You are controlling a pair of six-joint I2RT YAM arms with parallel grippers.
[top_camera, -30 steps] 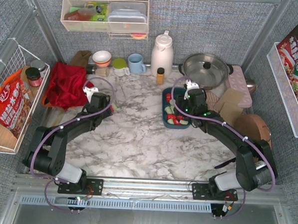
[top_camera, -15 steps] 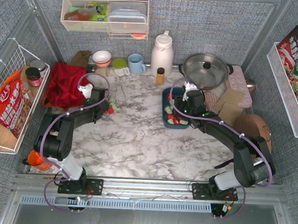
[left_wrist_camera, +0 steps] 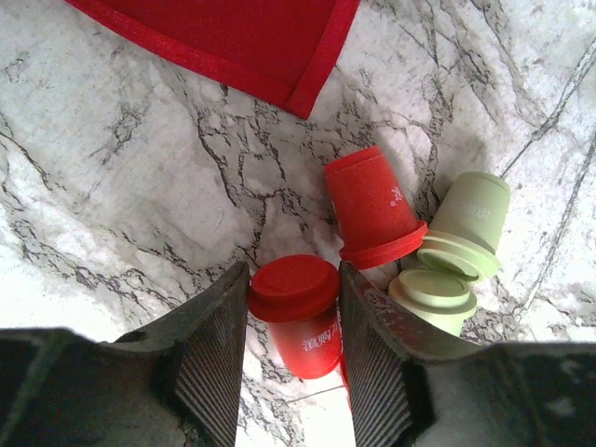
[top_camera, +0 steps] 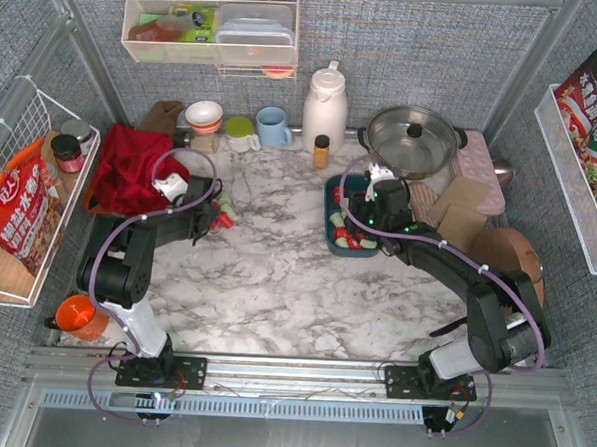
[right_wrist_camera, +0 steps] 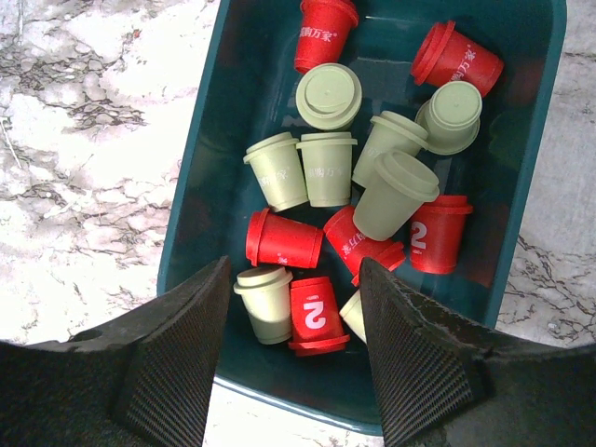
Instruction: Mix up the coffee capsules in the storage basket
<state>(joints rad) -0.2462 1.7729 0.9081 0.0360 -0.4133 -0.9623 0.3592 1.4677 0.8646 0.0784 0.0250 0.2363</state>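
Our left tool [left_wrist_camera: 293,279] is clamped on a red capsule [left_wrist_camera: 296,312] at the marble bench [left_wrist_camera: 140,186], with a pad against each side of its rim. Just beside it we see a second red capsule [left_wrist_camera: 372,209] lying tipped over, touching two green capsules [left_wrist_camera: 470,223]. A red cloth [left_wrist_camera: 233,37] lies farther off. Our right tool [right_wrist_camera: 293,270] hangs above the storage basket [right_wrist_camera: 209,140], jaws apart and gripping nothing. The basket holds the other coffee capsules [right_wrist_camera: 396,191], red and green jumbled together.
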